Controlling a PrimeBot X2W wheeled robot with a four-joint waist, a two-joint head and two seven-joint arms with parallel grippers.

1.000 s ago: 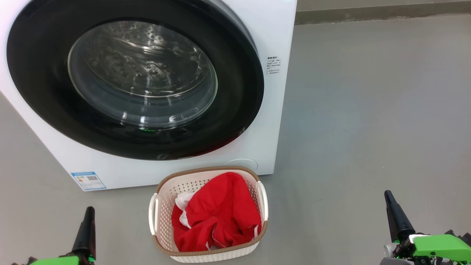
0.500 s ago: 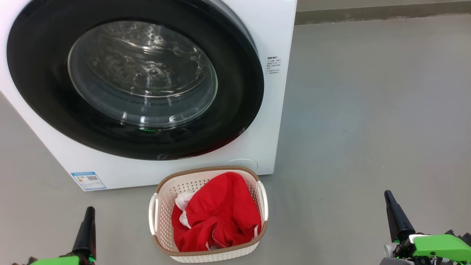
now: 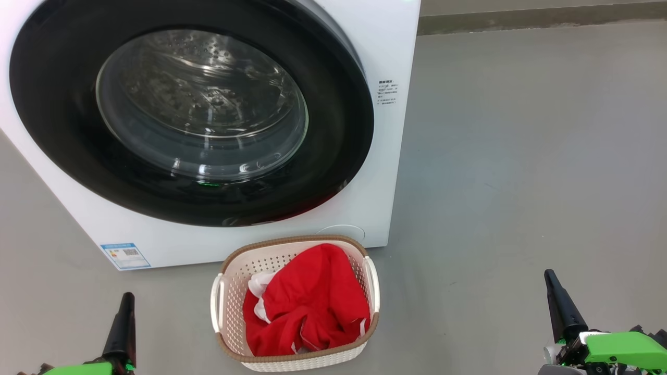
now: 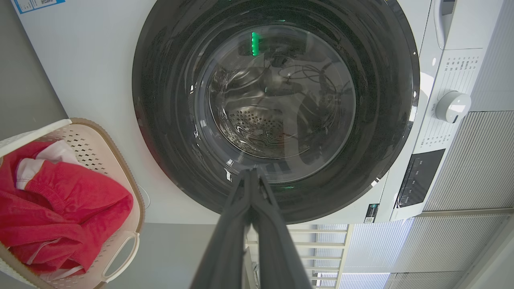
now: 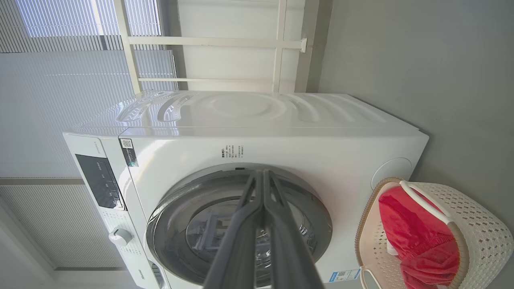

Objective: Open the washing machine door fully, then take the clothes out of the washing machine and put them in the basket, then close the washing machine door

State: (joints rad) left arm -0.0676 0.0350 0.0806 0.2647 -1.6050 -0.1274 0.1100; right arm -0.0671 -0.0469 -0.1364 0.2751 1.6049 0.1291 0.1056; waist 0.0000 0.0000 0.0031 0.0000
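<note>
The washing machine door [image 3: 193, 120] sits closed against the front of the washing machine [image 3: 388, 52], its black rim flush with the white panel, and you can see the steel drum through the glass bowl. The clothes [image 3: 307, 307] lie heaped in the basket [image 3: 233, 284] as a red bundle with a bit of white showing at its side nearer the machine. The basket stands upright on the grey floor [image 3: 521, 156] just in front of the washing machine, below the lower edge of the door and near the machine's right front corner, close against the panel.

Your left gripper [image 3: 126, 298] hangs in front of the washing machine, on the side of its blue label [image 3: 125, 255], with its two dark fingers pressed together and nothing between them. Your right gripper [image 3: 548, 274] hangs further out, beyond the machine's right corner and well apart from the basket, and it too is closed on nothing.

Against the frames from a second ago nothing differs – door, basket, clothes and both grippers are exactly where they were.
</note>
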